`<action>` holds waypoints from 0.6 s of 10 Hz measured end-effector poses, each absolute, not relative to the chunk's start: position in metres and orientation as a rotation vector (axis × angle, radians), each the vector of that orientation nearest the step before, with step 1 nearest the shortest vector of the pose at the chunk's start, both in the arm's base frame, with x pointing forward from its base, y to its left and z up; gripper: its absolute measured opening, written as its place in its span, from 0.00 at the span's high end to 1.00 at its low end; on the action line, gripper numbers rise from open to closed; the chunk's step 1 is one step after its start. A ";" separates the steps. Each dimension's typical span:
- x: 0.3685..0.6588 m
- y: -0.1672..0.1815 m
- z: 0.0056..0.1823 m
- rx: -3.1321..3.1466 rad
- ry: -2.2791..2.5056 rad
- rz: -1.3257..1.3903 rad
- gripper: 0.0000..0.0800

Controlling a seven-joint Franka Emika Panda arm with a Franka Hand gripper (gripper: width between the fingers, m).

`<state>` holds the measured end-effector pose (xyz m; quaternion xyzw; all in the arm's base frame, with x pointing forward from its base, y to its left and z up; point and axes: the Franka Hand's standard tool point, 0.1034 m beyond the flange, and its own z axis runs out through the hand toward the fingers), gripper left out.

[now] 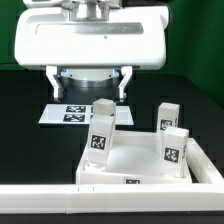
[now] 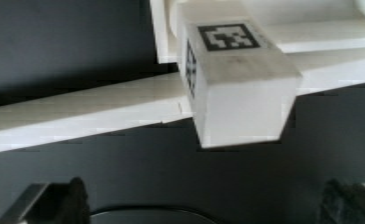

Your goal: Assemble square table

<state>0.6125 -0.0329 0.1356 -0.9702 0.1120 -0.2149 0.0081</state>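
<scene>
**Legs standing, but one knock could be undoing them**

From where I am standing, the gripper [image 1: 92,86] is hanging above the square table [image 1: 135,160] with its fingers [image 1: 52,83] spread wide and holding nothing. The table slab is lying upside down against the long white bar fence [image 1: 60,200], and four legs are rising from its corners; the near one on the exterior view's left [image 1: 99,143] is sitting right below the open jaws. Behind it the marker board [image 1: 68,114] is lying flat on the dark table.

In the wrist view this leg [image 2: 236,85] is filling the middle, with both fingertips [image 2: 54,200] well apart from it.

What is worrying me: I cannot tell if this leg is fully seated in its socket. If the arm is moving sideways while so low, a finger may be catching the leg top and tilting it. A push could also be sliding the slab away from the fence.
</scene>
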 end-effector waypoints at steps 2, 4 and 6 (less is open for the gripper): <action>0.610 -0.030 0.131 -3.034 0.349 -0.606 0.19; 0.606 -0.027 0.126 -3.031 0.345 -0.469 0.19; 0.609 -0.032 0.127 -3.022 0.327 -0.206 0.19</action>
